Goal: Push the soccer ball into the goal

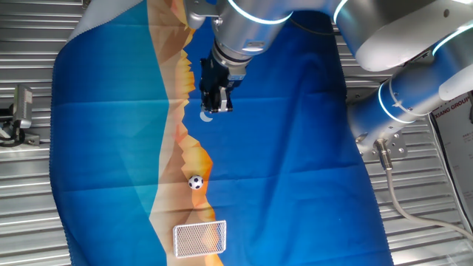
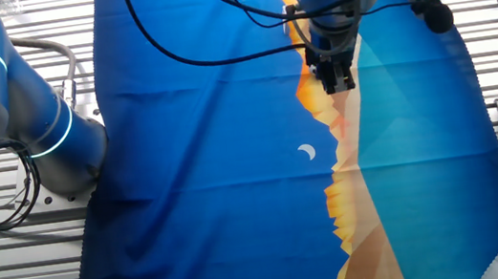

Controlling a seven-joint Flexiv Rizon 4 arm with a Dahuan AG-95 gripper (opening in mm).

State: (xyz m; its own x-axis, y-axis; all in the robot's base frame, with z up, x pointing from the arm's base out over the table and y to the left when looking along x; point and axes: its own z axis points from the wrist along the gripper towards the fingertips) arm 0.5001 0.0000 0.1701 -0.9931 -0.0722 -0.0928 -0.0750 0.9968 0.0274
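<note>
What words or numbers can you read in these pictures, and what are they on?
"XIANG GROUP": partial black print on a white sign at the right edge of one fixed view; the start is cut off, and the smaller lines below are too blurred to read.
No readable text on the cloth, ball, goal or gripper.

Both fixed views are evenly and brightly lit, seemingly from overhead — colours on the blue cloth (image 1: 281,148) read saturated, with soft folds shading its surface. Shadows are faint and diffuse; the arm's glowing ring lights (image 2: 46,137) bloom slightly. The metal table slats (image 1: 29,44) catch mild glare. Focus is fairly sharp across the middle — the near arm housing looks a little soft.
</note>
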